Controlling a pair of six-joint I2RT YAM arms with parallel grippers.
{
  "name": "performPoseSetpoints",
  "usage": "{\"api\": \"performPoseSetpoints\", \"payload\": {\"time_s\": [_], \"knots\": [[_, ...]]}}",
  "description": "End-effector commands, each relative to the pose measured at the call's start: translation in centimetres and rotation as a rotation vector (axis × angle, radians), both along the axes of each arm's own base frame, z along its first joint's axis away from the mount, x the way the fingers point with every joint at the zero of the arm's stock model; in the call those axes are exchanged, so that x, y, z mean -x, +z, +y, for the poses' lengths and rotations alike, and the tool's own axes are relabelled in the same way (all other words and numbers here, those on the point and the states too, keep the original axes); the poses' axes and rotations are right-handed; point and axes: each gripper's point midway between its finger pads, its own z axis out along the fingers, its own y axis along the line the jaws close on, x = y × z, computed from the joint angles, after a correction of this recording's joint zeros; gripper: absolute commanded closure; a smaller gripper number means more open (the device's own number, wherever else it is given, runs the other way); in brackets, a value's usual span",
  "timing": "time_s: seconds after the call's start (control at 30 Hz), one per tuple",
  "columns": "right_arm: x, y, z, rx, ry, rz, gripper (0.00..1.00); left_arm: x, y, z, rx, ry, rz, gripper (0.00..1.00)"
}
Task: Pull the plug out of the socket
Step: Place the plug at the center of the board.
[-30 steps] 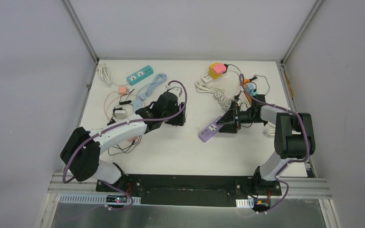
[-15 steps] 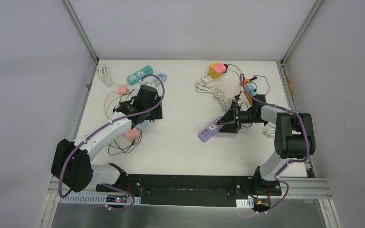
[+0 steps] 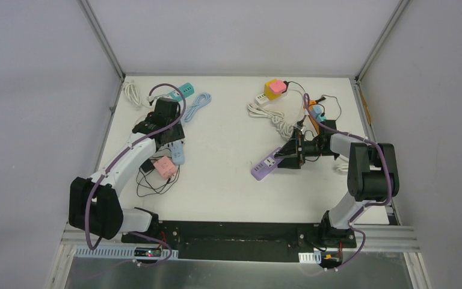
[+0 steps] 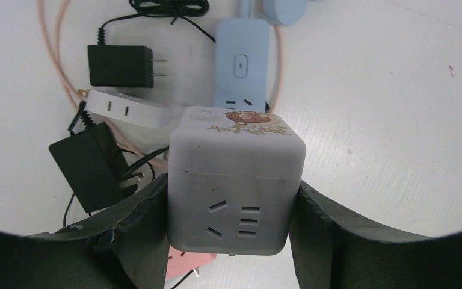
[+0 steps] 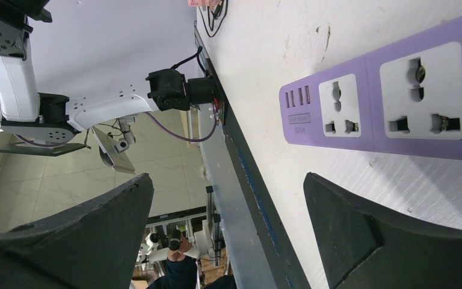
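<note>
My left gripper [image 4: 233, 238] is shut on a pale grey cube socket [image 4: 236, 180] with a small picture on its top; its fingers [image 4: 135, 232] press both sides. The cube's near face shows empty slots and no plug. Below it lie a light blue power strip [image 4: 242, 66], two black plug adapters [image 4: 120, 65] [image 4: 90, 165] and a white adapter [image 4: 126, 108]. In the top view the left gripper [image 3: 169, 127] hangs over the far-left clutter. My right gripper [image 5: 227, 177] stands open on its side beside a purple power strip [image 5: 397, 102], whose sockets are empty.
A pink cube socket [image 3: 164, 167] with thin cables lies near the left arm. A teal strip [image 3: 184, 90], a light blue cable [image 3: 198, 103], a yellow-pink cube [image 3: 275, 88] and white cord [image 3: 271, 114] sit at the back. The purple strip [image 3: 266, 164] lies mid-right.
The left arm has swung left and toward the back, from mid-table to over the adapters and the blue strip. The right arm has not moved.
</note>
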Motion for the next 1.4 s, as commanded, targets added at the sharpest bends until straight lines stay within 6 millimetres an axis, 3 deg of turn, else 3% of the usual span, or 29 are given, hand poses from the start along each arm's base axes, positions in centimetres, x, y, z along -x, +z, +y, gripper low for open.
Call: {"api": "performPoseSetpoints", "payload": {"time_s": [0.0, 0.53, 0.87, 1.03, 1.1, 1.2, 1.37], "knots": [[-0.9, 1.8, -0.1, -0.025, 0.007, -0.099, 0.0, -2.0, 1.6, 2.7, -0.009, 0.133, -0.041, 1.0], [-0.8, 1.9, -0.1, -0.032, 0.01, -0.104, 0.0, -7.2, -0.6, 7.2, 0.0, 0.236, 0.07, 1.0], [-0.7, 1.9, 0.0, -0.038, 0.012, -0.103, 0.0, -8.9, -4.4, 8.5, 0.015, 0.224, 0.25, 1.0], [-0.7, 1.9, 0.0, -0.04, 0.013, -0.104, 0.0, -9.3, -6.2, 8.1, 0.058, 0.184, 0.333, 1.0], [-0.7, 1.9, 0.0, -0.04, 0.013, -0.103, 0.0, -9.2, -6.9, 8.5, 0.083, 0.174, 0.36, 0.91], [-0.7, 1.9, 0.0, -0.041, 0.013, -0.104, 0.0, -9.0, -7.3, 8.6, 0.115, 0.141, 0.377, 0.71], [-0.7, 1.9, 0.0, -0.044, 0.014, -0.103, 0.0, -8.7, -6.3, 9.5, 0.061, 0.122, 0.369, 0.41]]}}
